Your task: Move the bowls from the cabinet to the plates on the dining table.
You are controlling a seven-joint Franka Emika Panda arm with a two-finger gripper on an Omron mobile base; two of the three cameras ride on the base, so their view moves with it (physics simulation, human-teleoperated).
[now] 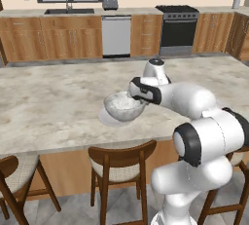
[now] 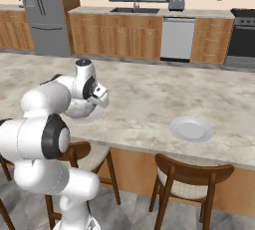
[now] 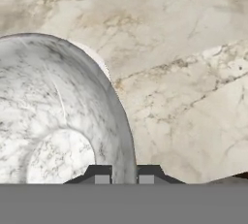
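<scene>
The pincer (image 3: 124, 178) is closed on the rim of the pale marbled bowl (image 1: 123, 107), one dark fingertip (image 3: 101, 178) inside the wall and the other outside it, so the bowl hangs to the pincer's inner side with its hollow open to the hand camera; the bowl sits low over the worktop (image 1: 53, 102), near the front edge above the stools, and directly over a thin pale plate (image 1: 103, 118) whose edge shows past the bowl's lower left side; whether the bowl's base touches that plate cannot be told, though in the hand view a sliver of the plate's rim peeks out just beyond the bowl's wall; from the right base camera the bowl is largely behind the white wrist, only its lower curve showing; a second plate (image 2: 191, 128) lies bare further along the same front edge, well apart from the bowl; a stool (image 1: 121, 163) stands below the edge under the bowl.
</scene>
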